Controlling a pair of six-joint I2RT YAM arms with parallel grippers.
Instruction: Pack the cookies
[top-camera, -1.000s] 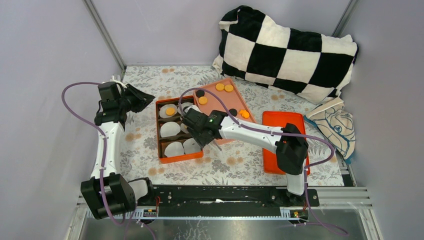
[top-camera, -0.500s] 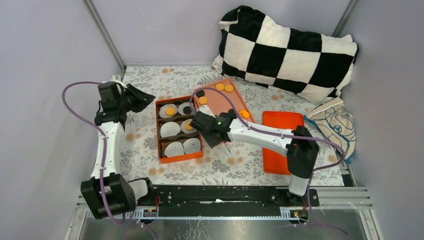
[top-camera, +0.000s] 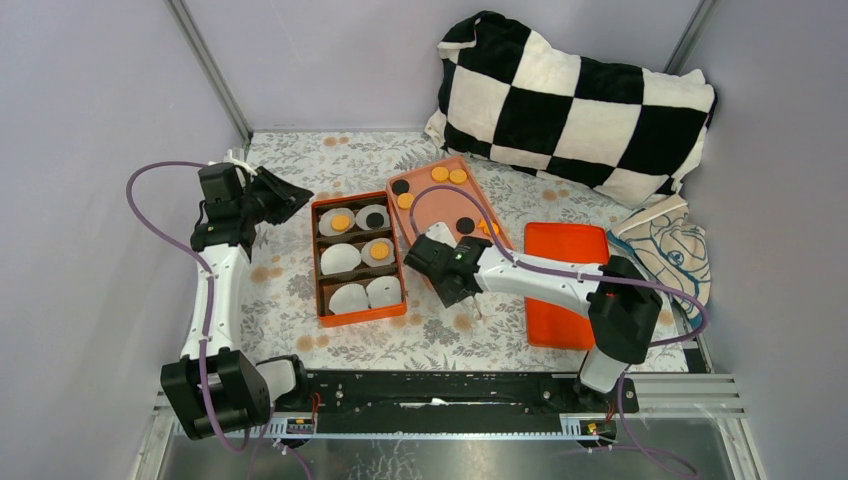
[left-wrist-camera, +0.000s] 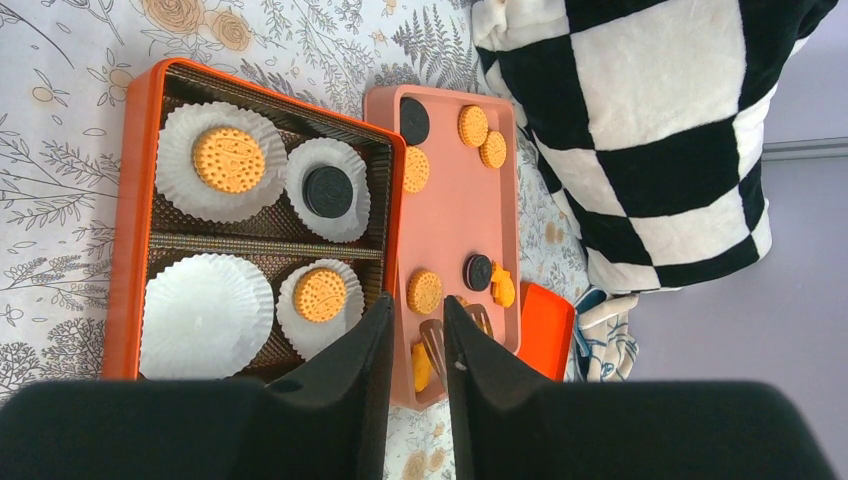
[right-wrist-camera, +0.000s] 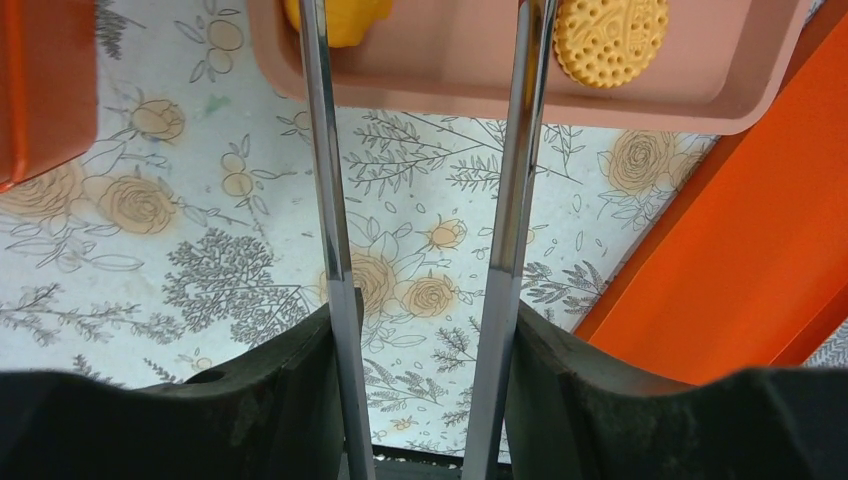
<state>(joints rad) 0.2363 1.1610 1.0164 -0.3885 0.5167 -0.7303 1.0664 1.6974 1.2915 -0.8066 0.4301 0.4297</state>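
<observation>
Box (top-camera: 317, 265): cookies (top-camera: 341, 221) in 3 of 6 cups (top-camera: 348, 298). Tray (top-camera: 440, 200) at its 2 o'clock: loose cookies. R fingers (right-wrist-camera: 334, 200) apart, empty; L fingers (left-wrist-camera: 340, 400) narrow gap, empty.

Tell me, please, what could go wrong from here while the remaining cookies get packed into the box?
1. The right gripper hangs open and empty right at the near rim of the pink tray. A low approach could catch that rim and jolt the loose cookies.
2. The empty paper cups in the orange box look light, so the thin fingers may drag or tip one when setting a cookie down.
</observation>
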